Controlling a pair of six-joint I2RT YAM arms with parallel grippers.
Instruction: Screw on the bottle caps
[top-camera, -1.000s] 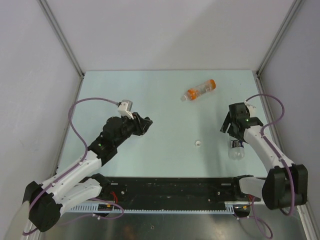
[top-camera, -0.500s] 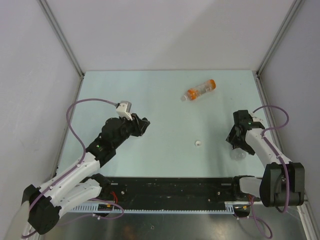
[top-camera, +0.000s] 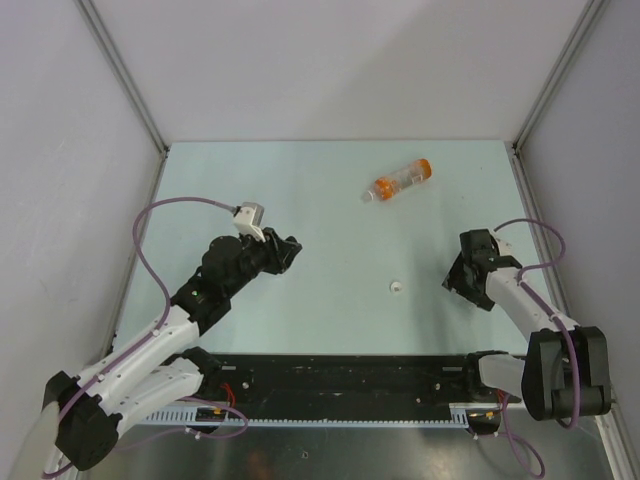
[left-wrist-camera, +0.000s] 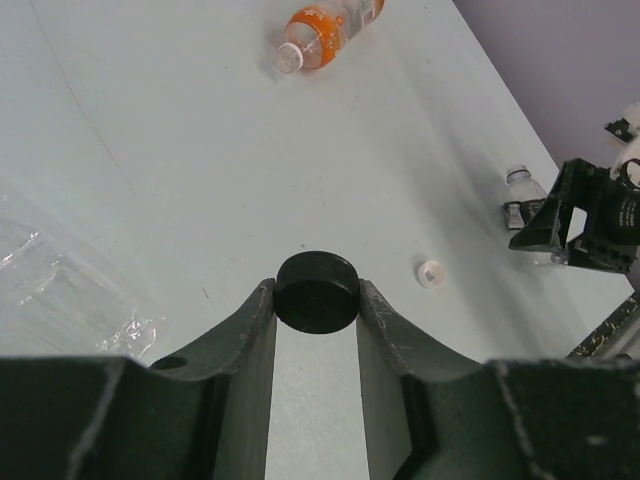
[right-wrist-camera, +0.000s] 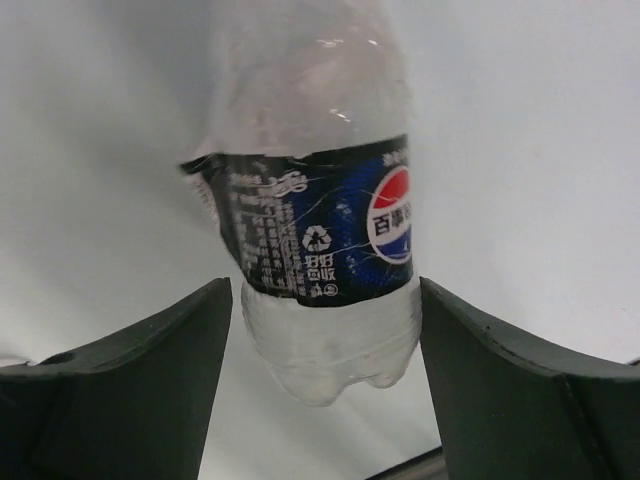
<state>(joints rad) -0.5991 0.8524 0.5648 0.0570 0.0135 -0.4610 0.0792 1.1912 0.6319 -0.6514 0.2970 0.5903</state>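
My left gripper (top-camera: 290, 247) is shut on the black bottle cap (left-wrist-camera: 317, 290) and holds it above the table (top-camera: 330, 220). A crumpled plain clear bottle (left-wrist-camera: 60, 290) lies just left of it. My right gripper (top-camera: 463, 282) is open, its jaws straddling the lower body of the blue-label Pepsi bottle (right-wrist-camera: 320, 240) with narrow gaps on both sides. The left wrist view shows that bottle's open neck (left-wrist-camera: 518, 178) beside the right gripper (left-wrist-camera: 585, 215). The orange-tinted bottle (top-camera: 398, 181) lies on its side at the far middle. One white cap (top-camera: 397, 287) lies between the arms.
Grey walls with metal posts (top-camera: 135, 95) enclose the table on three sides. A black rail (top-camera: 340, 375) runs along the near edge between the arm bases. The right arm's purple cable (top-camera: 545, 240) loops close to the right wall.
My right gripper has moved down and toward me over the Pepsi bottle, which the arm now hides in the top view. My left arm has barely moved and keeps the black cap.
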